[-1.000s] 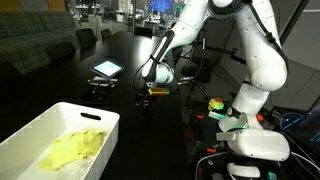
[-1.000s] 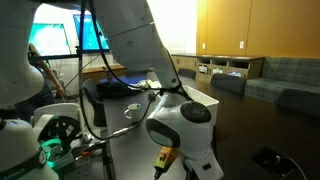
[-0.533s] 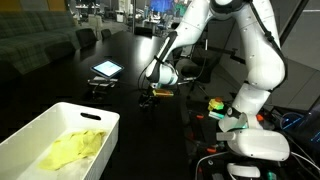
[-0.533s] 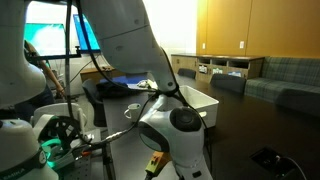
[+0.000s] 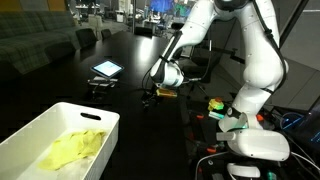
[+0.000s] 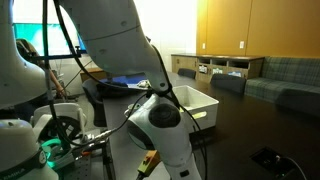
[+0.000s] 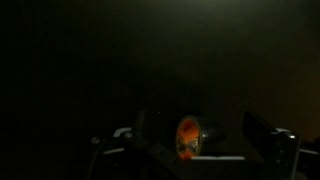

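The arm (image 5: 195, 25) hangs its jaws low over the dark worktop (image 5: 125, 52), right of the tablet (image 5: 106, 69), spread wide and empty. A small orange thing (image 7: 187, 137), perhaps lying beneath, shows between them. Looks like an approach; next needs a straight, centred descent.

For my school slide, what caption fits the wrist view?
Open gripper in the dark, a small orange thing showing between its fingers.

A white bin (image 5: 90, 110) sits near left on the dark table (image 5: 125, 48), with 1 yellow cloth (image 5: 72, 150) crumpled inside. Farther back lies a lit tablet (image 5: 106, 69); a sofa (image 5: 35, 40) lines the far left.
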Robot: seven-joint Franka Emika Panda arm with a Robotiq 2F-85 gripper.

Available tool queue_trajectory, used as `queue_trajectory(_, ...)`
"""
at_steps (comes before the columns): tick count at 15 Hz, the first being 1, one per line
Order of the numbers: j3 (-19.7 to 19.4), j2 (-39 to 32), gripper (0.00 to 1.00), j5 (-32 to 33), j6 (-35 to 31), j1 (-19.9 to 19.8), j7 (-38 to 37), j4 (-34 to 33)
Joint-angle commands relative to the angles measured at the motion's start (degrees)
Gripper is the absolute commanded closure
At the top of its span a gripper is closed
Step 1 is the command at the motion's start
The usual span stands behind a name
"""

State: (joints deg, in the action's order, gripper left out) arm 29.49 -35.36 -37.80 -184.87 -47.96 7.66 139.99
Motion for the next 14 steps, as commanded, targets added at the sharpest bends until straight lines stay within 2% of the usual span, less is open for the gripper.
queue_trajectory(1, 5.7, 1.8, 0.00, -1.0, -6.2, -4.9, 0.0, 3.9)
queue_trajectory(7, 13.1, -1.6, 0.00, 0.6, -13.4, -10.9, -1.5, 4.4)
queue_trajectory(14, 14.1, -1.7, 0.00, 0.2, -14.8, -10.9, -1.5, 4.2)
